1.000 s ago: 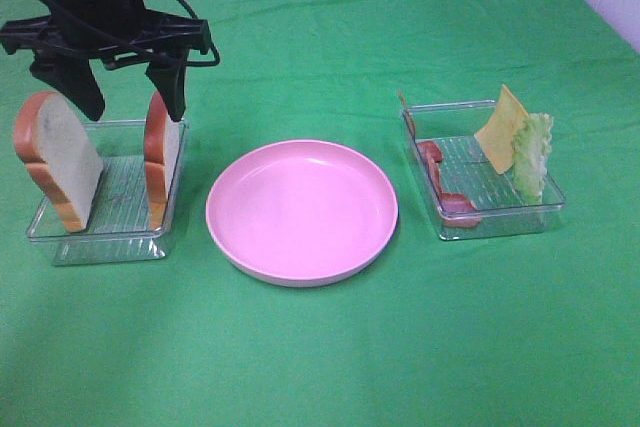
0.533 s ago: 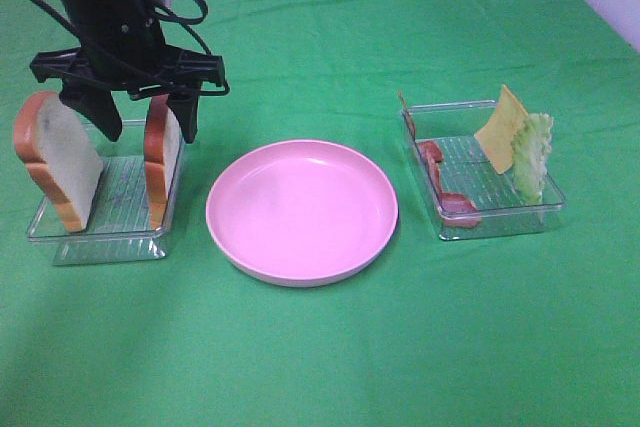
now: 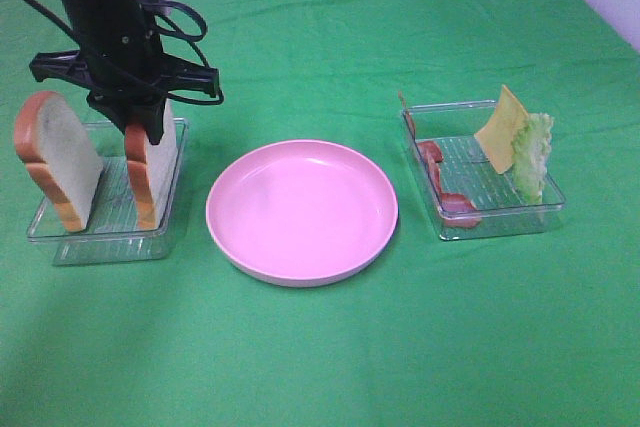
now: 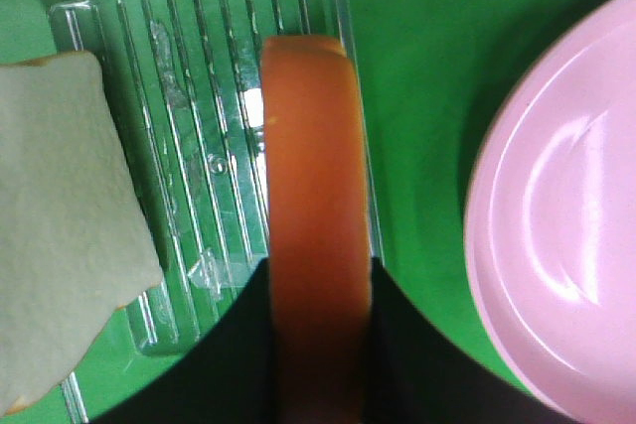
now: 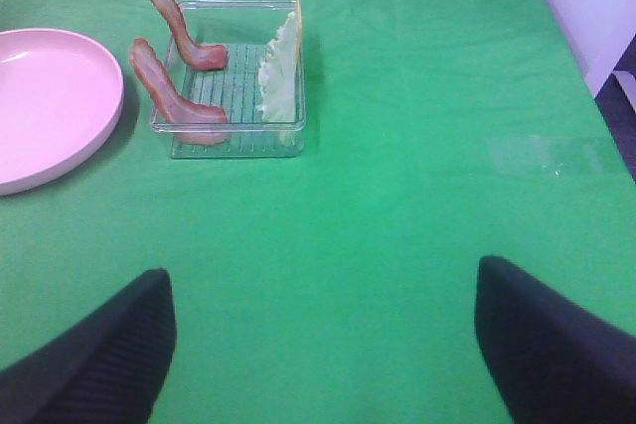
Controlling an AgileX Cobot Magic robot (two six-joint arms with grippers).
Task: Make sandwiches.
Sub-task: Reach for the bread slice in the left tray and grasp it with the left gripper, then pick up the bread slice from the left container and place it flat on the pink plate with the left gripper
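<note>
Two toy bread slices stand upright in the clear left tray [image 3: 110, 237]. My left gripper [image 3: 143, 135] has come down from above and is shut on the right bread slice [image 3: 152, 175]. In the left wrist view its dark fingers [image 4: 234, 350] press both sides of that slice's orange crust [image 4: 313, 196]. The other bread slice [image 3: 55, 157] leans at the tray's left end and also shows in the left wrist view [image 4: 60, 225]. The clear right tray [image 3: 500, 219] holds cheese [image 3: 500, 127], lettuce [image 3: 533, 152] and bacon [image 3: 445, 197]. My right gripper [image 5: 323, 364] is open and empty, well short of that tray [image 5: 229, 136].
The round pink plate [image 3: 300, 209] lies empty between the two trays on the green cloth, close to the held slice in the left wrist view [image 4: 556, 225]. In the right wrist view, two bacon strips [image 5: 174, 86] and lettuce [image 5: 278, 76] stand in the tray.
My left gripper came down over the right bread slice and closed on it. The slice has shifted slightly left in the tray. The right side is unchanged.
</note>
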